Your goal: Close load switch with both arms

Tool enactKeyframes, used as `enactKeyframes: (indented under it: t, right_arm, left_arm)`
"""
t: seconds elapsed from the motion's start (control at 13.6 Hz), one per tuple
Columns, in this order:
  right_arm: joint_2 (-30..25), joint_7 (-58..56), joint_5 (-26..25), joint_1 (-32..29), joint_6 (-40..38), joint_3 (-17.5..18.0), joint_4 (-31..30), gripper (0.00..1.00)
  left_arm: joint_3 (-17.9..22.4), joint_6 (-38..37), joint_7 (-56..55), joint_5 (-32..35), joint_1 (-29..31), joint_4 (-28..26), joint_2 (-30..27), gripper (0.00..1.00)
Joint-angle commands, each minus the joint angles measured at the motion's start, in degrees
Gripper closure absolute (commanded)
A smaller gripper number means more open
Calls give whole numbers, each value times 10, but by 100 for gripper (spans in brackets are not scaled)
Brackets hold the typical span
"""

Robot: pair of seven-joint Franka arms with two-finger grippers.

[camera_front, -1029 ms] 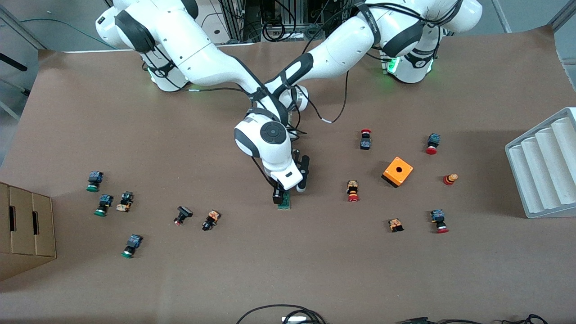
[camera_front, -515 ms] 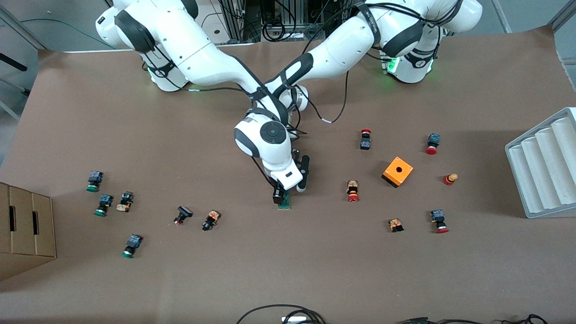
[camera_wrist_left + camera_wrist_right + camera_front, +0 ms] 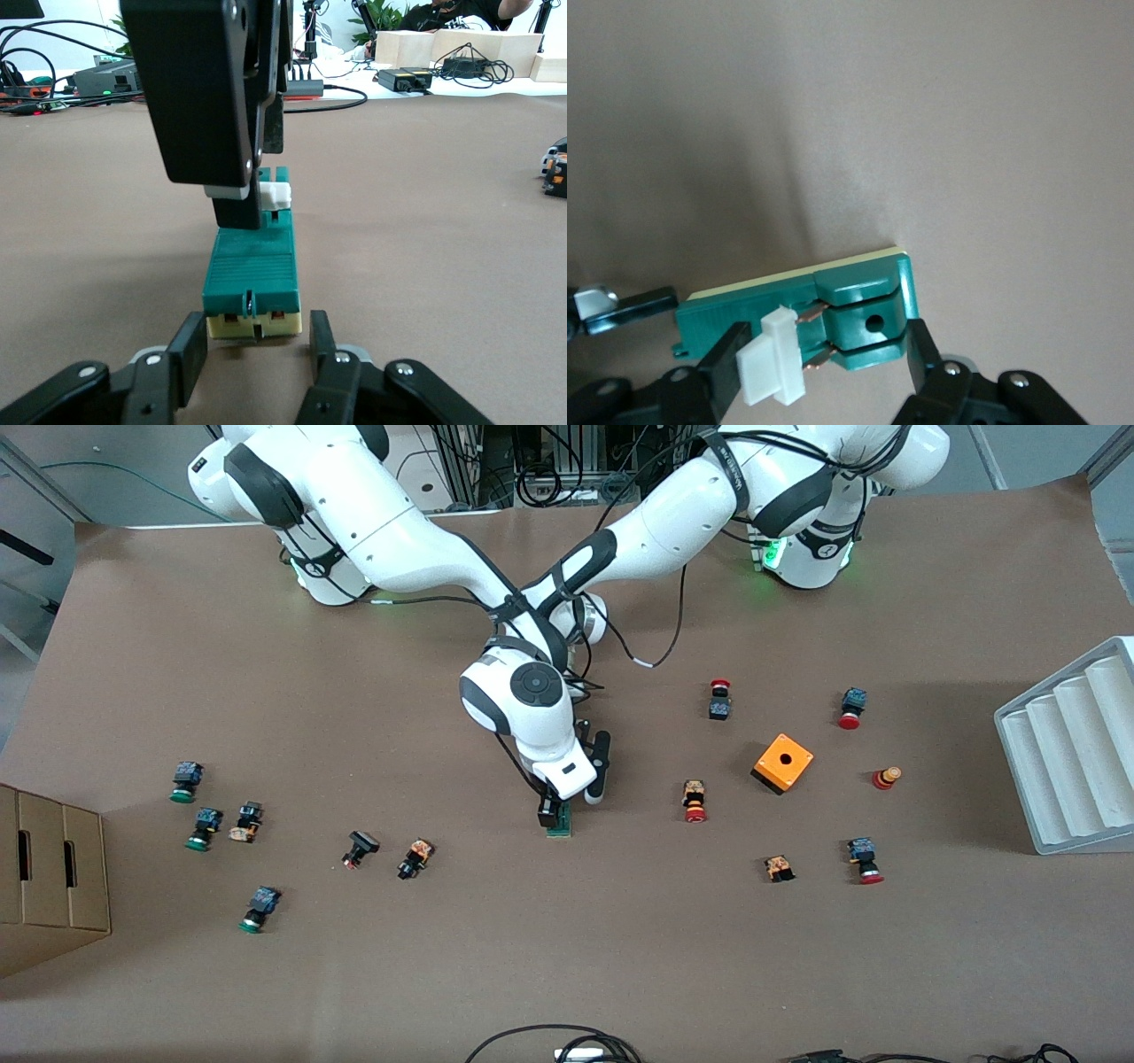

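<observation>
The load switch (image 3: 559, 825) is a narrow green block lying mid-table, with only its end nearer the front camera showing from under the right arm's hand. My right gripper (image 3: 554, 812) points down on it. In the right wrist view its fingers (image 3: 826, 341) are shut lengthwise on the switch (image 3: 788, 297), one against the white sliding piece (image 3: 771, 359), the other on the green end. Copper blades still show between them. My left gripper (image 3: 257, 323) lies low at the switch's farther end (image 3: 252, 266), its fingers part open on both sides. It is hidden in the front view.
An orange box with a hole (image 3: 783, 763) and red-capped push-buttons (image 3: 695, 801) lie toward the left arm's end. Green-capped push-buttons (image 3: 184, 781) and a cardboard box (image 3: 49, 868) are toward the right arm's end. A white ribbed rack (image 3: 1072, 753) stands at the table's edge.
Neither arm nor the switch has visibly shifted in the front view. The right gripper's fingers have drawn in on the switch.
</observation>
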Motion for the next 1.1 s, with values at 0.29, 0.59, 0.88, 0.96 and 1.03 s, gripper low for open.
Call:
enactKeyframes:
  t: [0.29, 0.59, 0.88, 0.96, 1.03]
  right_arm:
    - [1, -8, 7, -9, 16, -4, 9, 22]
    - [-1, -9, 8, -15, 16, -3, 9, 22]
    - [-1, -9, 8, -15, 16, -3, 11, 22]
    - [-1, -8, 8, -15, 16, -2, 11, 22]
    - [-1, -8, 8, -15, 16, -3, 11, 22]
  left_arm:
    - [10, 2, -9, 10, -7, 7, 9, 47]
    - [10, 1, -9, 10, -7, 6, 9, 47]
    - [10, 0, -10, 10, -7, 5, 9, 47]
    - [10, 0, -10, 10, -7, 6, 9, 47]
    - [10, 0, -10, 10, -7, 6, 9, 47]
